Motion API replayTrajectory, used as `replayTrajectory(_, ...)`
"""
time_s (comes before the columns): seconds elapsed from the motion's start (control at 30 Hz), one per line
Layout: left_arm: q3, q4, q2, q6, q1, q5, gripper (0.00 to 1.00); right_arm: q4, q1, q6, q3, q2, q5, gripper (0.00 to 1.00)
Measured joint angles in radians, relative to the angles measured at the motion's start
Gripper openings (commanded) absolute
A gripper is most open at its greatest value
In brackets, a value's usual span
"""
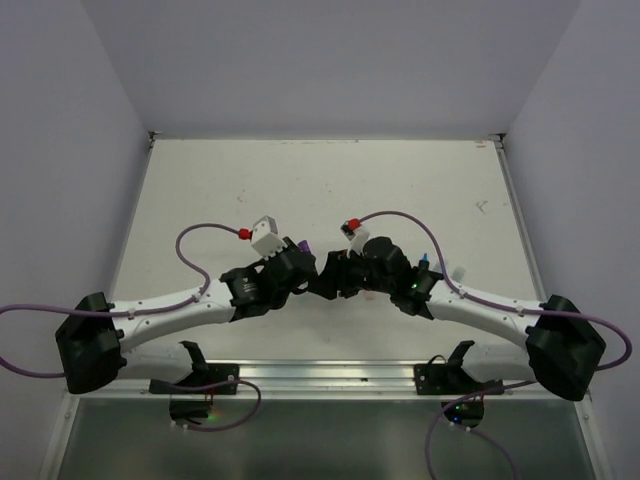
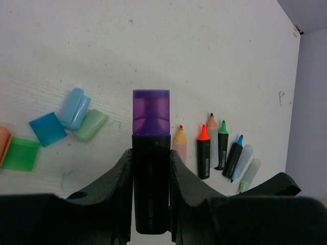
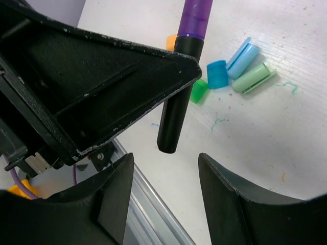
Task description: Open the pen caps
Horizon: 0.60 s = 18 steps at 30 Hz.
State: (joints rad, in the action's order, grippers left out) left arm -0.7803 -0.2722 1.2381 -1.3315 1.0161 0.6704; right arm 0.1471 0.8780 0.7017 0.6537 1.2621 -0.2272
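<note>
Translucent purple plastic cap (image 2: 151,112) is not yet off. It sits on the black plastic marker body (image 2: 151,189), pointing to 12 o'clock in my left wrist view. My left gripper (image 2: 151,153) pinches that body, one finger on each side, with the cap clear of the tips. My right gripper (image 3: 164,158) is spread wide and holds nothing. The marker's butt end hangs at 12 o'clock of the gap; I cannot tell if it touches.

Hidden or cut off:
- The right wrist view crops the purple cap at the top edge.
- My left arm's black housing (image 3: 76,87) fills that view at 10 o'clock.
- The loose orange cap (image 3: 171,42) is mostly covered.
- In the top view my wrists cover the pinch.

Only the wrist views show the loose caps on the white table (image 2: 204,51), at 9 o'clock of the held marker:
- a light blue ribbed cap (image 2: 74,107)
- a mint cap (image 2: 91,125) touching it
- a blue cap (image 2: 47,128) just beside
- a green cap (image 2: 20,154) farther out

The left wrist view best shows the row of uncapped markers (image 2: 203,153) at 3 o'clock. Their tips point to 12, and the far pale ones are hard to make out.
</note>
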Motion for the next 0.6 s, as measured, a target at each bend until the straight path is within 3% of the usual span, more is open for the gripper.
replayTrajectory(0.3, -0.074, -0.069, 0.068, -0.209, 0.139, 0.161, 0.0, -0.017, 0.0, 0.002, -0.039, -0.111, 0.125, 0.5)
replayTrajectory(0.6, -0.093, -0.103, 0.103, -0.29, 0.187, 0.212, 0.0, 0.006, -0.001, -0.004, -0.061, -0.101, 0.17, 0.38)
